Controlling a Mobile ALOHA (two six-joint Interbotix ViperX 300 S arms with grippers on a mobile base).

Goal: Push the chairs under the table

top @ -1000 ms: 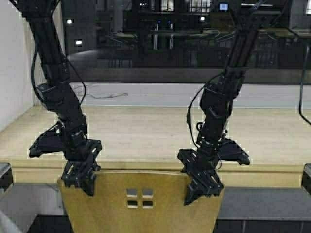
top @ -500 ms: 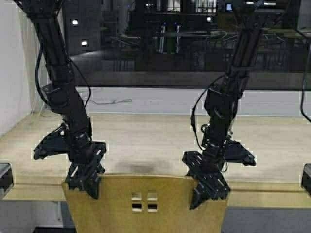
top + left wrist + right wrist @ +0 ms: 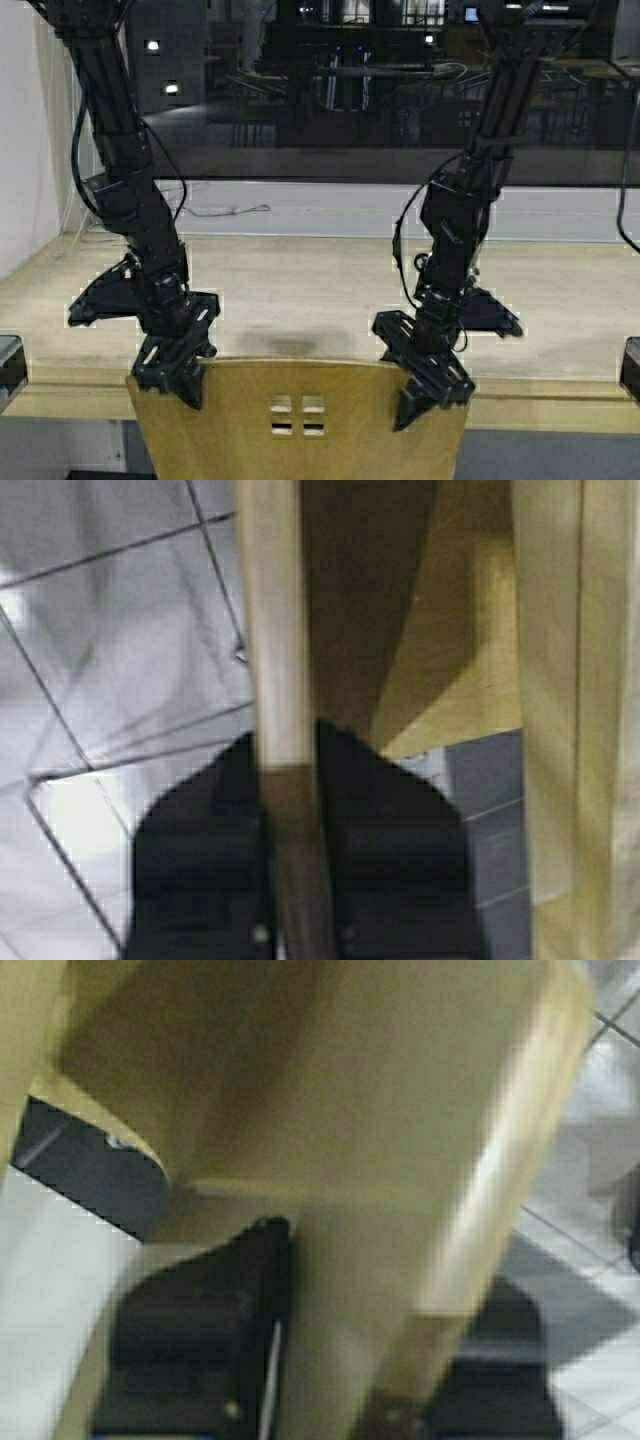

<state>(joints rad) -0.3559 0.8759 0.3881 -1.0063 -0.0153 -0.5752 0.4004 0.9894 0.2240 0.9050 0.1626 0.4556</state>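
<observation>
Both grippers are opening around the top edge of one chair's back, right at the front edge of the table.

The chair (image 3: pixel 298 420) stands in front of the table (image 3: pixel 300 275), its curved yellow-tan back upright with the top rim level with the table's thick front edge, and four small square cut-outs show in the middle of the back. The left gripper (image 3: pixel 172 372) sits on the chair back's left top corner; in the left wrist view its two dark fingers (image 3: pixel 200 865) lie on either side of the thin plywood edge, opening around it. The right gripper (image 3: pixel 432 392) sits on the chair back's right top corner, fingers (image 3: pixel 195 1335) likewise opening on both sides of the panel. Grey floor tiles (image 3: pixel 110 630) lie below the chair.
</observation>
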